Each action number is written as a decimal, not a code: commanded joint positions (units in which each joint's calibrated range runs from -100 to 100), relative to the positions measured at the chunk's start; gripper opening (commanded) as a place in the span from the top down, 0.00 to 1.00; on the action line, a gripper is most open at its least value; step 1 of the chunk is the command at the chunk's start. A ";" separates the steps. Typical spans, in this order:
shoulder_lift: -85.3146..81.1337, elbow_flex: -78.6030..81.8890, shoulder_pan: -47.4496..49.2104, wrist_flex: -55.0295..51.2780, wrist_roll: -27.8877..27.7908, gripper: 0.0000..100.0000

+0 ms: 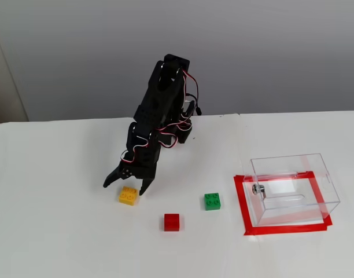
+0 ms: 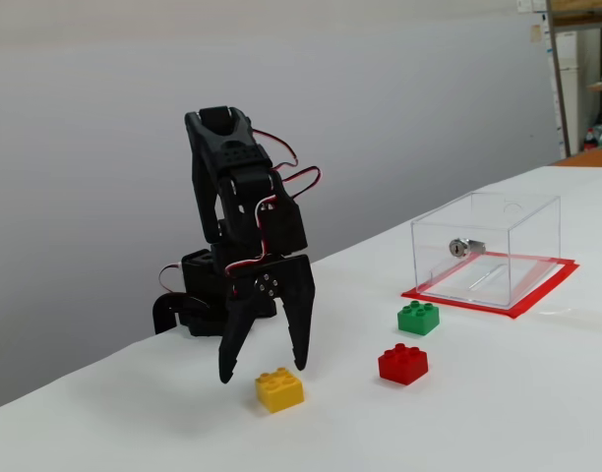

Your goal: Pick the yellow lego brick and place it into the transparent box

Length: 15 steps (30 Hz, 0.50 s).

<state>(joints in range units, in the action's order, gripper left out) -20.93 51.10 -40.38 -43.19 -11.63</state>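
Note:
The yellow lego brick [image 1: 128, 196] [image 2: 279, 389] lies on the white table, studs up. My black gripper [image 1: 126, 186] [image 2: 264, 372] hangs open just above and behind it, fingers spread to either side and pointing down, with nothing held. Far to the right in both fixed views stands the transparent box [image 1: 292, 189] [image 2: 486, 247], on a red tape outline, with a small metal knob on one wall.
A red brick [image 1: 172, 222] [image 2: 402, 363] and a green brick [image 1: 211, 201] [image 2: 418, 317] lie between the yellow brick and the box. The arm's base [image 1: 180, 130] sits at the table's far edge by the grey wall.

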 commanded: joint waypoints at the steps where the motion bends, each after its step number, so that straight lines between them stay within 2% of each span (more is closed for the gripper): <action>1: 0.69 -0.92 -0.61 0.54 0.09 0.58; 15: 3.58 -0.92 -0.91 2.63 0.04 0.59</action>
<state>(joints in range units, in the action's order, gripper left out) -17.46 51.10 -40.81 -40.96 -11.63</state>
